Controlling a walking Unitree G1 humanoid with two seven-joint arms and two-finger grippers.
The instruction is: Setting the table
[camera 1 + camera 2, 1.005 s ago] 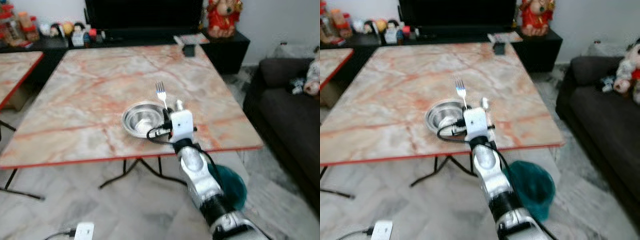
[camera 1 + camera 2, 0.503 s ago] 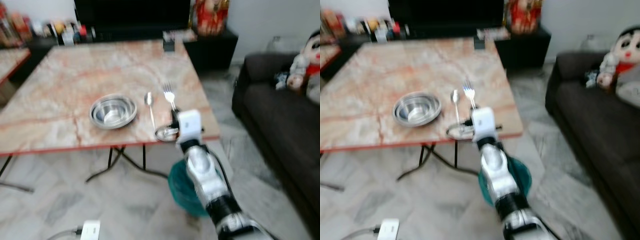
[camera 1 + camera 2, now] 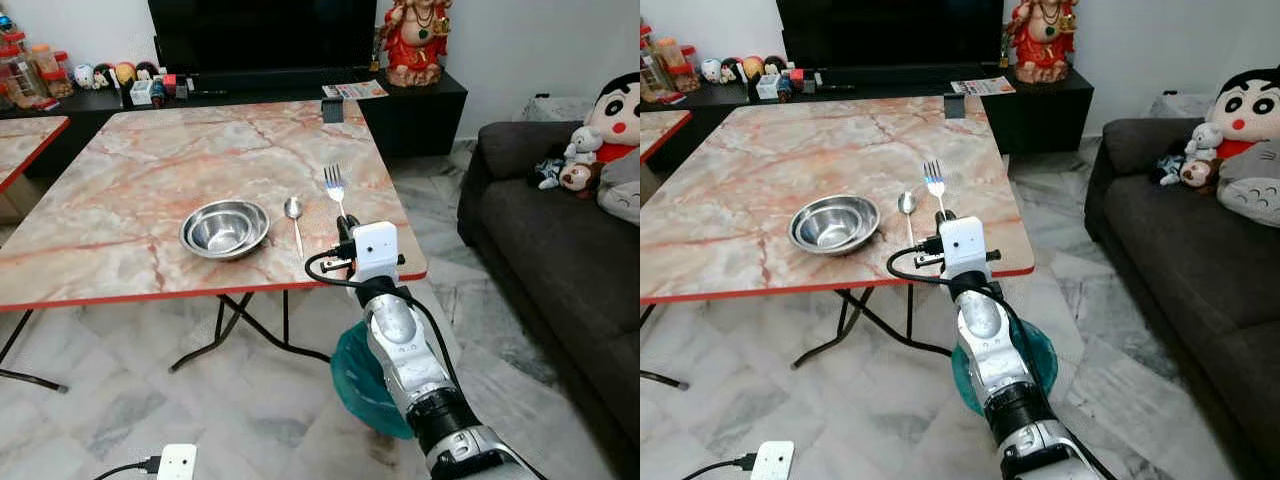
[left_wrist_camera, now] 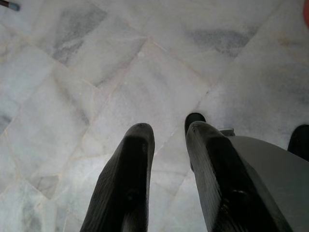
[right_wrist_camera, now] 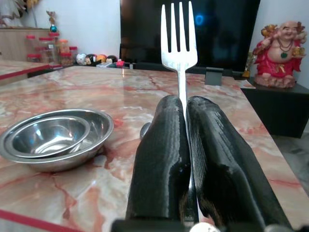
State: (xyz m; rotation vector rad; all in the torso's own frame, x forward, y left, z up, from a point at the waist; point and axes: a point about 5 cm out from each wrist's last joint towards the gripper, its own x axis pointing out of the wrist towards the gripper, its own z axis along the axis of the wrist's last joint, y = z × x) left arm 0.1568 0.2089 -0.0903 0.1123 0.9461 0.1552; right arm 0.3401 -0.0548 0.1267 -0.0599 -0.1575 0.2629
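Since the camera swung round a second ago, the right hand (image 3: 345,226) still pinches the fork (image 3: 334,186) above the surface (image 3: 120,190), beside spoon (image 3: 294,211) and bowl (image 3: 225,228); placing's next.

The right arm (image 3: 405,350) was built from silver, rounded segments, with a black ring seen near the elbow. A white boxy module (image 3: 375,245) was mounted at the wrist, and a black cable (image 3: 325,268) was looped off its side, plus another run down along the forearm. Two long, glossy black fingers (image 5: 161,159) were fitted to each gripper, thick and blunt-tipped. A grey body panel (image 4: 270,174) was caught beside the left fingers (image 4: 128,183).
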